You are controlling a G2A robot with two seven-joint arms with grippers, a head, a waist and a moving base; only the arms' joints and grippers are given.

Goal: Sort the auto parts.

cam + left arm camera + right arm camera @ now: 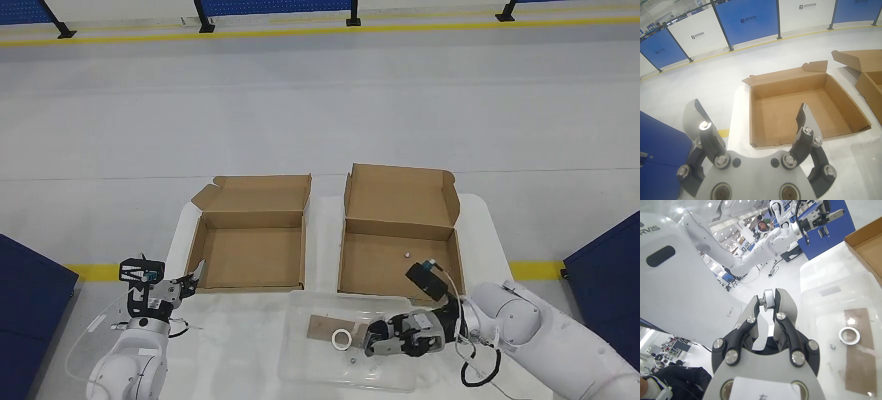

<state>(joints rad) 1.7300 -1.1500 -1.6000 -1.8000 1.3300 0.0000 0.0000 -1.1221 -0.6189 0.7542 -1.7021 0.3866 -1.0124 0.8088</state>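
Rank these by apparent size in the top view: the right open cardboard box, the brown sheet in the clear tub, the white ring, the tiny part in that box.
Largest to smallest:
1. right open brown cardboard box
2. flat brown rectangular sheet
3. white round ring
4. tiny pale part on the box floor

A white table with rounded corners (240, 320) fills the lower middle of the top view, and directly on it sit a left-hand open brown cardboard box (250, 258), a right-hand open brown cardboard box (380, 265) beside it, and, below both, a clear rectangular plastic bin (300, 350).
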